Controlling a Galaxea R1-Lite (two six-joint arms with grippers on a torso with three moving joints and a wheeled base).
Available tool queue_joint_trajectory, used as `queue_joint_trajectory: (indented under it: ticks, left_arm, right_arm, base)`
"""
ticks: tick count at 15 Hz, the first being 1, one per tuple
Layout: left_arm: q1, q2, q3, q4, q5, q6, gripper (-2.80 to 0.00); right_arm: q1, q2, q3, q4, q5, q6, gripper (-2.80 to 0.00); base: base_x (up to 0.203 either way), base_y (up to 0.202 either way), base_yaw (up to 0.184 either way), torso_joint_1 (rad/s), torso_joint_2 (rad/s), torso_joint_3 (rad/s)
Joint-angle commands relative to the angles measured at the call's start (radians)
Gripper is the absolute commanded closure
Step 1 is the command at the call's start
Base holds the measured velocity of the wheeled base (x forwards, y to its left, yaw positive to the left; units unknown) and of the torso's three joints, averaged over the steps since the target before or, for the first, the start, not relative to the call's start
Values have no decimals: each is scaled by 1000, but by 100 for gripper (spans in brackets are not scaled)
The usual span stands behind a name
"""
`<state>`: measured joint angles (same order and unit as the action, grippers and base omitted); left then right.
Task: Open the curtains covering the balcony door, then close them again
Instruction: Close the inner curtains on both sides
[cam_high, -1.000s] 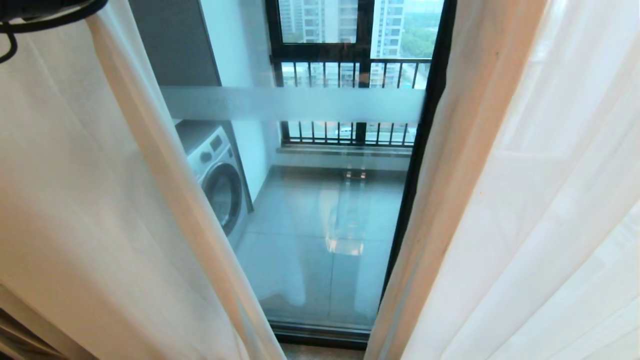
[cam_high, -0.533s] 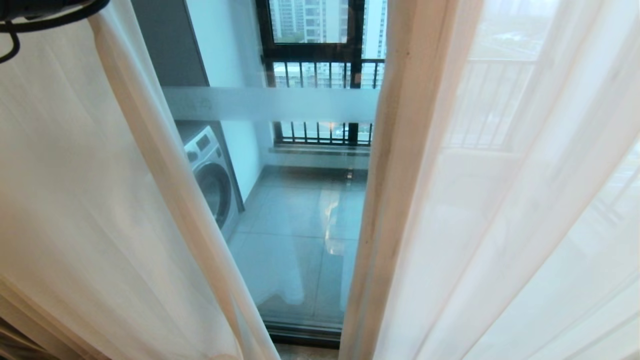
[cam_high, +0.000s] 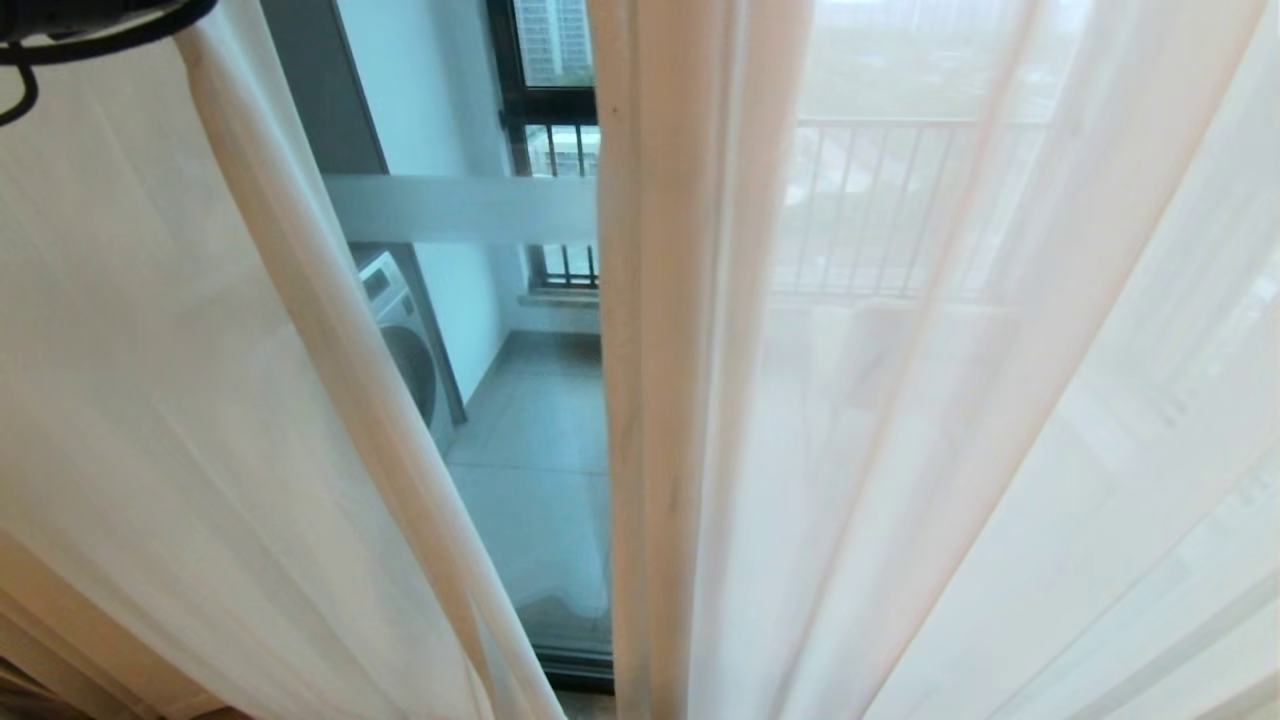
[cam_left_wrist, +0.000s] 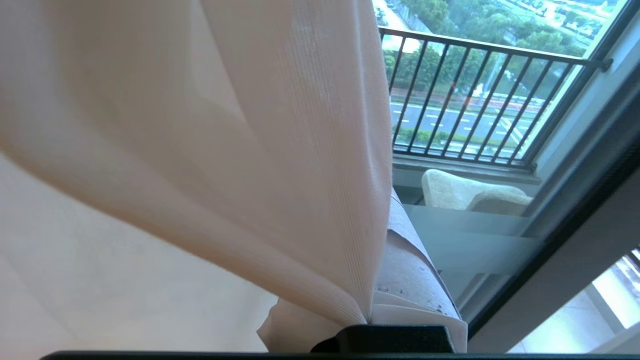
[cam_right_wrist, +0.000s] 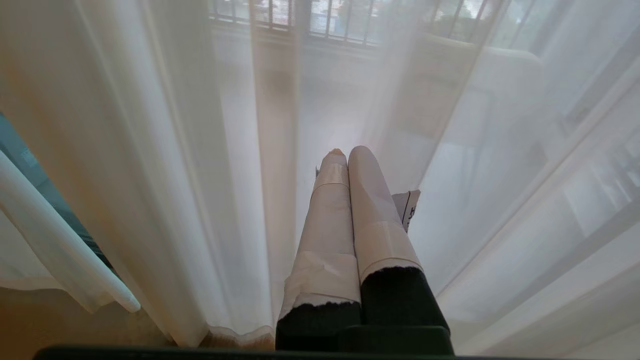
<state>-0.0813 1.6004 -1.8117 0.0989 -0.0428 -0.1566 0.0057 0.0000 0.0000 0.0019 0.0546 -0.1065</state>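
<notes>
Since the earlier frame the right-hand panel of the curtains (cam_high: 900, 400) had slid across toward the left of the head view, narrowing the bare strip of the balcony door (cam_high: 530, 480) to a slim gap left of centre, while the left-hand panel (cam_high: 150, 400) hung where it was. The left gripper (cam_left_wrist: 385, 320) was clamped on a bunched fold of sheer fabric, and the right gripper (cam_right_wrist: 345, 155) pointed at the sheer with its taped fingers (cam_right_wrist: 325, 230) pressed together, holding nothing. Through the gap showed a washing machine (cam_high: 400, 340) on the grey tiled balcony floor (cam_high: 540, 450), with black railing bars (cam_high: 565, 265) beyond.
</notes>
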Motion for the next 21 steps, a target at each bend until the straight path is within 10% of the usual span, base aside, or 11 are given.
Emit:
queue_joint_trajectory:
  ticks: [1, 21]
  left_arm:
    - [0, -2, 0, 1, 0, -1, 0]
    - [-4, 0, -1, -1, 34, 0, 0]
  right_arm:
    - [0, 0, 0, 1, 1, -1, 0]
    - [0, 0, 0, 1, 1, -1, 0]
  base:
    - [0, -181, 3, 8, 2, 2]
    - [0, -152, 0, 3, 2, 2]
